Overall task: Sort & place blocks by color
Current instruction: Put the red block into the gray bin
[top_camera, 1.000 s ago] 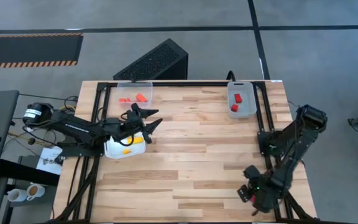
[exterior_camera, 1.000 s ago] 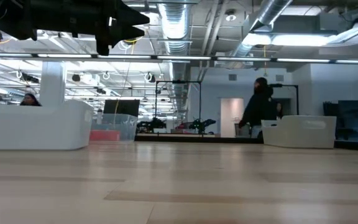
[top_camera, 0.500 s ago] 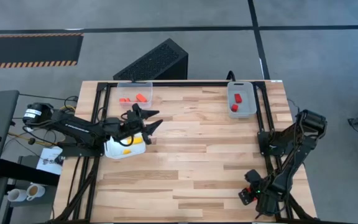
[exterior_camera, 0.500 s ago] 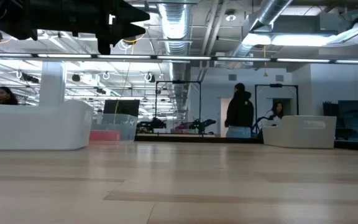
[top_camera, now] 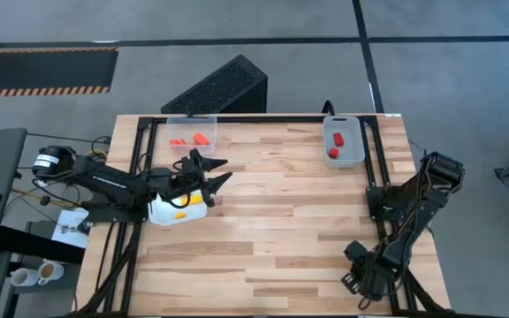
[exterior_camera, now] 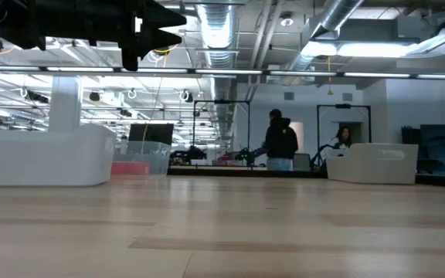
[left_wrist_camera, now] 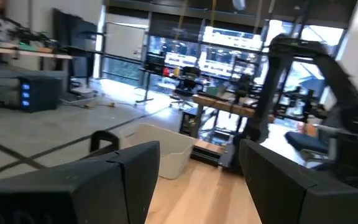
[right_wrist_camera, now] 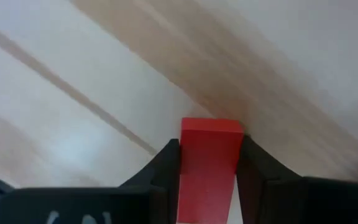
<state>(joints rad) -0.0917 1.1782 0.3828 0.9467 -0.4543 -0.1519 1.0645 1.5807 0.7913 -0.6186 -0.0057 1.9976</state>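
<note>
A red block (right_wrist_camera: 209, 163) sits between the fingers of my right gripper (right_wrist_camera: 209, 155), which is shut on it over the wood table near the near right corner (top_camera: 357, 268). My left gripper (top_camera: 210, 174) hovers open and empty above the white tray (top_camera: 168, 215), which holds a yellow block (top_camera: 181, 213). It also shows high up in the low view (exterior_camera: 168, 22). Orange blocks (top_camera: 193, 139) lie in the clear bin at the far left (top_camera: 203, 122). Red blocks (top_camera: 336, 145) lie in the bin at the far right (top_camera: 353, 152). My right gripper pinches the red block by two opposite sides (right_wrist_camera: 186, 163) between its two fingers. The block's far end (right_wrist_camera: 211, 127) sticks out past the fingertips toward the table. Whether that end rests on the wood, I cannot tell.
A black slotted case (top_camera: 219, 88) lies beyond the table's far edge. The wide middle of the wooden tabletop (top_camera: 281, 203) is bare planks. A person (exterior_camera: 279, 147) moves in the room behind the table.
My right arm has shifted a little at the near right corner. The person in the room beyond has walked across toward the left of the low view. My left arm has kept still.
</note>
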